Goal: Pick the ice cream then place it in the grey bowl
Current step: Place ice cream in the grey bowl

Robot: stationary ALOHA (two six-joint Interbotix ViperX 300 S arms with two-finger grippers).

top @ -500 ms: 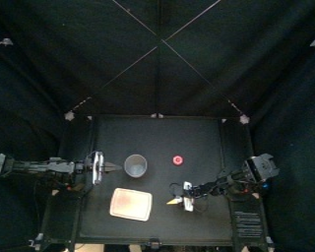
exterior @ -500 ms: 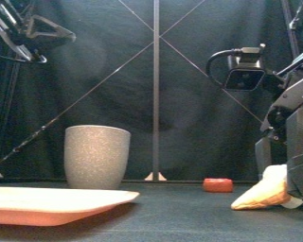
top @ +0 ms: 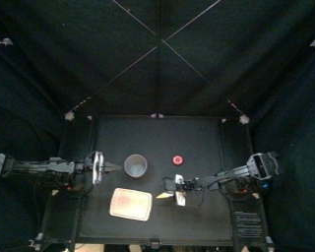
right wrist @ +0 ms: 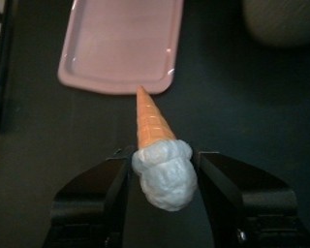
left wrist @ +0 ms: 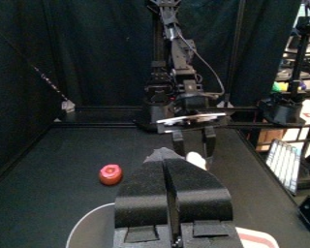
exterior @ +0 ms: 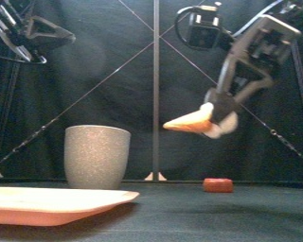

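We see the right claw [right wrist: 167, 182] pinching the ice cream [exterior: 196, 120] by its white scoop, cone tilted, held high above the surface [exterior: 192, 217] and to the right of the grey bowl [exterior: 98, 156], left claw [left wrist: 172, 165] pressed together at the left.

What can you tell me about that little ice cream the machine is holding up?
The ice cream is a toy, plastic-looking: an orange cone tapering to a sharp tip, with a pale, lumpy scoop at the wide end. The right end effector grips the scoop between its two jaws; nothing else touches it. It hangs in the air, clear of the table, lying nearly level, its tip pointing toward the pink tray.
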